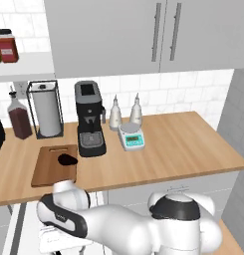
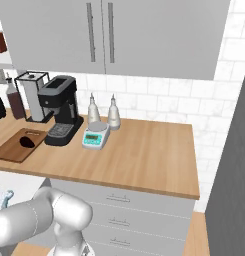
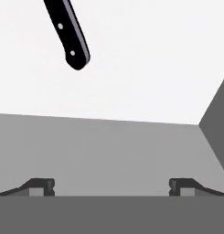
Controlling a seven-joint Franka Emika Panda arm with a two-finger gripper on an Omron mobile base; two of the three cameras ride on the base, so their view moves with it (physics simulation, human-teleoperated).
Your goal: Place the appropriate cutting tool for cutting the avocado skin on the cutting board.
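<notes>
Item: gripper (image 3: 111, 186). The two finger tips stand wide apart with nothing between them; I have it working low, below the counter's front edge.

Item: knife (image 3: 67, 34). In the hand view I see only its black riveted handle, lying on a pale surface ahead of the fingers and off toward the left tip, well apart from both. The blade runs out of the top of that view (so I cannot tell how it ends).

Item: step in hand, as I judge it: the approach to the handle. To do it well I would bring the fingers over the handle's middle, turn the hand so the jaws cross the handle, and only then close.

Item: cutting board (image 1: 46, 169), up on the counter (image 1: 183, 144) above the tool, with the avocado (image 1: 68, 159) resting on its far right part; bare wood remains on the near half.

Item: neighbours. Coffee machine (image 1: 89, 119) just beside the board's right edge, scale (image 1: 131, 137), two bottles (image 1: 125, 112), paper towel holder (image 1: 45, 109). The machine and the avocado crowd the drop.
</notes>
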